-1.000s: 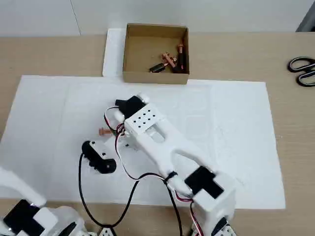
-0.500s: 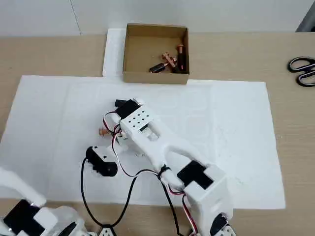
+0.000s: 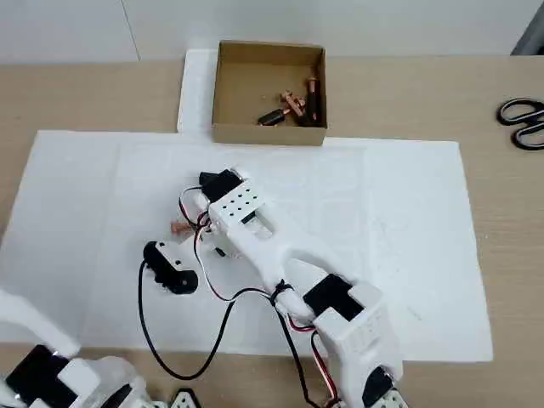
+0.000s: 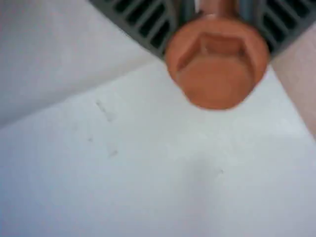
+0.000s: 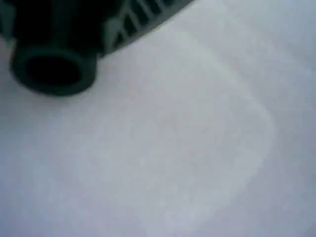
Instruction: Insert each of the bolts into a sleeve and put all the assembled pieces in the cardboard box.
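Copper bolt sits clamped in the left hand, black sleeve gripped by the right hand; best to line shank and bore up squarely, then push gently

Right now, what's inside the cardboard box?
Copper bolts and dark sleeves piled toward the cardboard box's right side. Its near wall hides the floor strip right behind it.

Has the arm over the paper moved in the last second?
Yes. The arm shifted slightly left in the high view, farther from the scissors.
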### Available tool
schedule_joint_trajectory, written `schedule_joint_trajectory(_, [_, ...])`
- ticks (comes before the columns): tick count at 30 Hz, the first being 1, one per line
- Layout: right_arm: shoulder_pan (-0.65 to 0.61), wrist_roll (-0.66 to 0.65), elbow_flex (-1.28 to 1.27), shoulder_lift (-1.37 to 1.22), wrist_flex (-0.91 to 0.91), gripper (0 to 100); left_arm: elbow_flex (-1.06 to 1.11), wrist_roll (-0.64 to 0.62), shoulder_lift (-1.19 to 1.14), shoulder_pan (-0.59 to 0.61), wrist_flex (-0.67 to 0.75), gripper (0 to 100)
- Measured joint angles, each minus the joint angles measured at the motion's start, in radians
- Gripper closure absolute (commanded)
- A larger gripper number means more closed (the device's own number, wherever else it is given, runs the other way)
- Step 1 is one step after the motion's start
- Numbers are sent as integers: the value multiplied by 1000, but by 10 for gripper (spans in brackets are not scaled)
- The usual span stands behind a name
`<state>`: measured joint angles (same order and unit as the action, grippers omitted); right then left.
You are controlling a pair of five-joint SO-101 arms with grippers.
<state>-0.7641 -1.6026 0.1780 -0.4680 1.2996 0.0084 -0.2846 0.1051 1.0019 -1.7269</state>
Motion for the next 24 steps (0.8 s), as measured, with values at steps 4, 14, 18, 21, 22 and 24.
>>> schedule_joint_trajectory(4, [0,0,0,-2,0,996,0,0,0,-2,0,994])
schedule_joint_trajectory(14, [25,275,216,-3,3,996,-69,0,2,-140,0,994])
schedule_joint_trajectory(18, [64,436,330,41,2,996,-132,0,2,-192,17,994])
schedule_joint_trajectory(21, [120,572,396,92,2,996,-138,0,2,-233,63,994])
schedule_joint_trajectory(22, [140,629,417,110,2,996,-138,0,2,-250,78,994])
schedule_joint_trajectory(24, [173,770,457,147,-17,996,-138,-25,2,-298,114,994])
